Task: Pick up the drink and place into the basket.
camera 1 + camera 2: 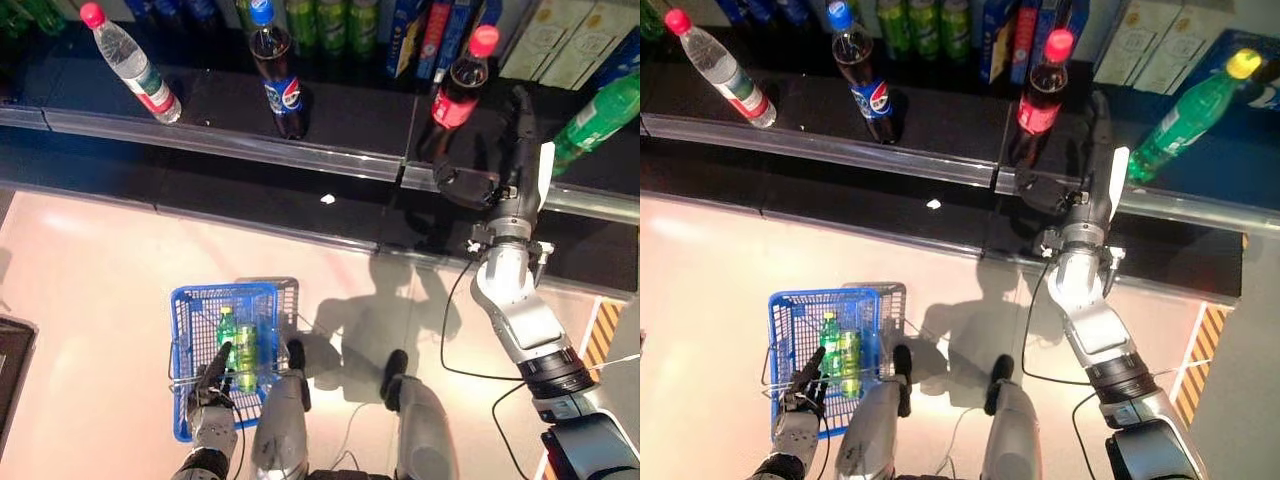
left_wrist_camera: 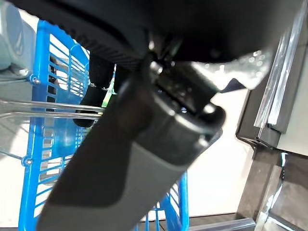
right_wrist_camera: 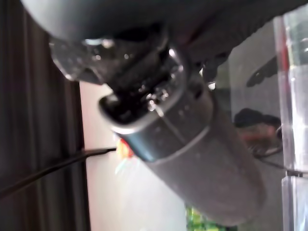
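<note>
Bottles line the dark shelf (image 1: 330, 130): clear water bottle (image 1: 130, 62), blue-capped cola bottle (image 1: 276, 75), green soda bottle (image 1: 600, 115). The right robot hand (image 1: 505, 160), fingers extended, reaches beside the red-capped dark cola bottle (image 1: 458, 92). The left robot hand (image 1: 212, 385) clenches the blue wire basket (image 1: 195, 310) handle; green bottles (image 1: 240, 345) lie inside.

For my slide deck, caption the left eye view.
Right hand reaches beside the red-capped cola bottle while left hand holds the blue basket.
</note>
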Robot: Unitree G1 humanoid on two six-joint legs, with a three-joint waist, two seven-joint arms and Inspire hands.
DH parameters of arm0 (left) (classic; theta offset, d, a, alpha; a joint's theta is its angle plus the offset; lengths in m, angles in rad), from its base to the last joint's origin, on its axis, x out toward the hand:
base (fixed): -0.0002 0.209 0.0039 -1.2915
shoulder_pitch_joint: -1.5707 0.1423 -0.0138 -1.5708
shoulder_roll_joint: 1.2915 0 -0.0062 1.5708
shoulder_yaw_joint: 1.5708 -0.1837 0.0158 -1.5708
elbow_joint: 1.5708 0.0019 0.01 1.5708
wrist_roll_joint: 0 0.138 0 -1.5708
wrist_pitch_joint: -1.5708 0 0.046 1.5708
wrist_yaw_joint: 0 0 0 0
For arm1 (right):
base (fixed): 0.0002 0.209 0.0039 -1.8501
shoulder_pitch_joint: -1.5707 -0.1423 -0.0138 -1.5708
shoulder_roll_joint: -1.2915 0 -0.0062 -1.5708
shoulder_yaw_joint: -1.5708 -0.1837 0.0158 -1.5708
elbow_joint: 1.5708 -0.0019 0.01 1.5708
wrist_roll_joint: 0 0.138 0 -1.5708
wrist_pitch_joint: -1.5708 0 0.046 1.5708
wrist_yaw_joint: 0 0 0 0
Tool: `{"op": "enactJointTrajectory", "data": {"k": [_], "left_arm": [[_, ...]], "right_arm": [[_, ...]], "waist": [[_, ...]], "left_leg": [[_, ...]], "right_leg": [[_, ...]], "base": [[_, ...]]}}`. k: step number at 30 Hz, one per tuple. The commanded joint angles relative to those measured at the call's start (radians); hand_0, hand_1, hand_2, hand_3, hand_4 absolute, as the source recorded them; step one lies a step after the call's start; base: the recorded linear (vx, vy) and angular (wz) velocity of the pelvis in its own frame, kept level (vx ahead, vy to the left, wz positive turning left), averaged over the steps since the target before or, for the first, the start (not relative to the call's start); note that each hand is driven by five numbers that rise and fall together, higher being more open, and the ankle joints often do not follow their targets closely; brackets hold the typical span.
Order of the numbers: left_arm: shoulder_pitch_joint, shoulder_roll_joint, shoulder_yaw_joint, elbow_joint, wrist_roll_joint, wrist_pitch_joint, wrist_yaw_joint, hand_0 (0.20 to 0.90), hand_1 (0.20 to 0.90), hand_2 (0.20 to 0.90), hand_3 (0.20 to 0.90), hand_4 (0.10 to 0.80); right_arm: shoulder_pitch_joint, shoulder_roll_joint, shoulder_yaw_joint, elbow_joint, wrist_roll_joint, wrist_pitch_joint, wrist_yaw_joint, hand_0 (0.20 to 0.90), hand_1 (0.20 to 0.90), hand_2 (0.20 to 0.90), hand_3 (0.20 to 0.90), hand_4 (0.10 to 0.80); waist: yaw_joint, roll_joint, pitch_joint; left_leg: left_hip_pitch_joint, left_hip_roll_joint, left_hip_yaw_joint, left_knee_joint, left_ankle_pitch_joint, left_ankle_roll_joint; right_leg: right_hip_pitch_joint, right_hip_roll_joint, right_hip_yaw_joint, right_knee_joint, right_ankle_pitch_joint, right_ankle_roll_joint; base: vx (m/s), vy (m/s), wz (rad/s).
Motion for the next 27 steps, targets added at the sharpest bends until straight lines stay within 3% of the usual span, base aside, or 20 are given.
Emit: {"op": "enactJointTrajectory", "data": {"k": [1,13,27], "left_arm": [[0.087,0.066,-0.030,-0.071,0.007,-0.081,0.001,0.300,0.300,0.300,0.200,0.100],[0.081,0.063,-0.048,-0.102,-0.028,-0.074,-0.008,0.300,0.300,0.300,0.200,0.100],[0.078,0.088,-0.066,-0.123,-0.026,-0.052,-0.001,0.300,0.300,0.300,0.200,0.100]], "right_arm": [[-0.162,-0.005,-0.037,-0.074,-0.060,-0.062,-0.075,0.900,0.900,0.900,0.900,0.800],[-0.272,-0.034,-0.035,-0.034,-0.051,-0.018,-0.115,0.900,0.900,0.900,0.900,0.800],[-0.381,-0.042,-0.019,0.072,0.203,0.048,-0.031,0.900,0.900,0.900,0.900,0.800]], "waist": [[-0.009,-0.011,-0.016],[0.002,0.020,0.006],[0.032,0.027,0.006]], "left_leg": [[-0.027,-0.005,-0.086,0.124,0.026,-0.009],[-0.093,-0.027,-0.095,0.133,0.061,-0.006],[-0.165,-0.036,-0.102,0.136,0.066,-0.001]], "right_leg": [[0.040,-0.005,0.015,-0.061,0.048,0.013],[-0.028,-0.002,0.023,-0.045,0.045,0.003],[-0.105,-0.004,0.022,-0.011,0.033,-0.003]], "base": [[0.000,0.000,0.00],[0.001,0.001,0.00],[0.016,-0.002,0.01]]}}
